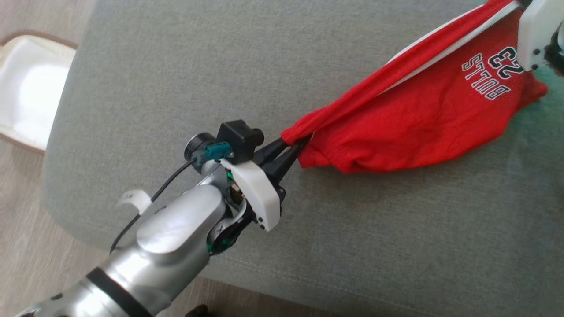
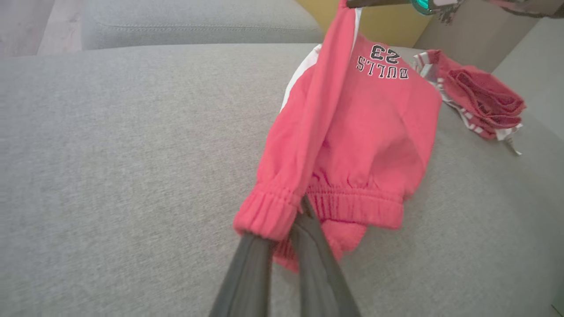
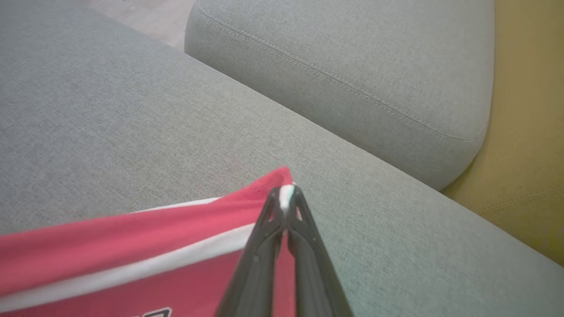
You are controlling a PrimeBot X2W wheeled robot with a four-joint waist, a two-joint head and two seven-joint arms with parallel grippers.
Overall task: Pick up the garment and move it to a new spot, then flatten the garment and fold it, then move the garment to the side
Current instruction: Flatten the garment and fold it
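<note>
Broad grey woven-fabric seat cushion lies bare left of the stretched red fabric shorts. A folded red mesh garment with white stripes lies near them; a rounded grey cushion borders the seat.

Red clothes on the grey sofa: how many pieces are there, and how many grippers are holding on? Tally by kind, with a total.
Red garments: 2, the Bulls 23 garment and a crumpled striped piece beside it.
Grippers: 2, the left gripper and the right gripper, each shut on the Bulls 23 garment.
Total: 4.
</note>
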